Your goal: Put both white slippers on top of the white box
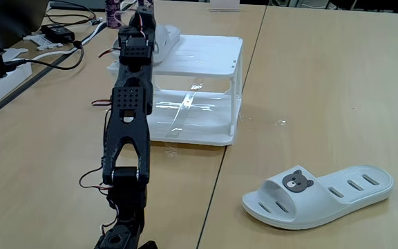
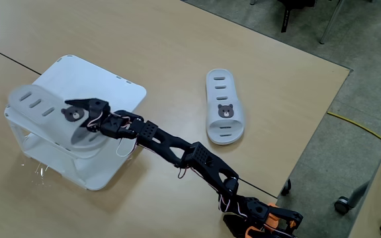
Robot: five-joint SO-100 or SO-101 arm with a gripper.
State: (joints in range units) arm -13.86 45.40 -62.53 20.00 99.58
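Gripper (image 2: 78,114): hung over one white slipper (image 2: 45,109) on the white box (image 2: 121,89); jaws spread around its bear-face strap. Second slipper (image 1: 320,195): lay apart on the table (image 1: 323,90).

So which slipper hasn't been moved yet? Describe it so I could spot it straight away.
Start at the wooden table and find the white box that the black arm reaches over. Away from it, toward the table's edge, a white slipper lies alone on the bare wood, seen near the front right in a fixed view. Unlike the other slipper, which sits on the box at the gripper, nothing touches it.
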